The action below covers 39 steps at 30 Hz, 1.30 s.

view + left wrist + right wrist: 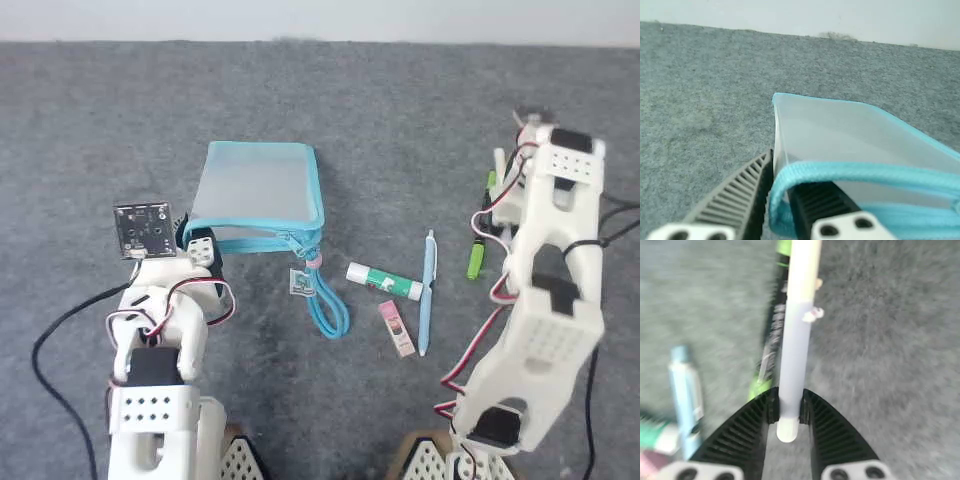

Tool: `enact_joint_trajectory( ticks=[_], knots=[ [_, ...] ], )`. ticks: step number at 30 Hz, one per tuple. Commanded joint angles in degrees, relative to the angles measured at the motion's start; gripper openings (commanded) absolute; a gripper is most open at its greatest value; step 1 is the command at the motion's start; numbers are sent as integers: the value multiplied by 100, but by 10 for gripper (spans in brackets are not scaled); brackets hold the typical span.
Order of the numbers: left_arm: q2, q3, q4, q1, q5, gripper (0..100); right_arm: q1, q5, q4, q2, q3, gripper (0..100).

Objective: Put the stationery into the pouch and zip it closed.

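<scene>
Bare grey mat spreads at twelve o'clock beyond the pouch, translucent with teal trim. The left gripper pinches its seven-o'clock rim; the right gripper, at three o'clock, clasps a pale pen.

No lettering can be read: the print on the glue stick, beside the pouch, is too small.

Left hand and right hand are each clamped tight, jaws nearly together.
</scene>
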Motion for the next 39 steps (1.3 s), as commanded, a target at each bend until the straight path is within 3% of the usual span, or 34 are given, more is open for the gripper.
enact_joint_trajectory(
  ticks=[1, 9, 21, 30, 39],
  knots=[
    [-53, -101, -211, -26, 97, 12, -470, 378, 629, -1420, -35, 6],
    [-44, -101, -229, -53, 97, 12, -1648, 712, 1692, -3468, 97, 6],
    [-44, -92, -308, -70, 97, 12, -4075, 1029, 1675, -7257, 3086, 6],
    [-35, -22, -457, -70, 97, 12, -5297, 1029, 1666, -8048, 4343, 6],
    [-35, -22, -448, -44, 62, 12, -5367, 624, 1165, -7662, 4343, 6]
  ],
)
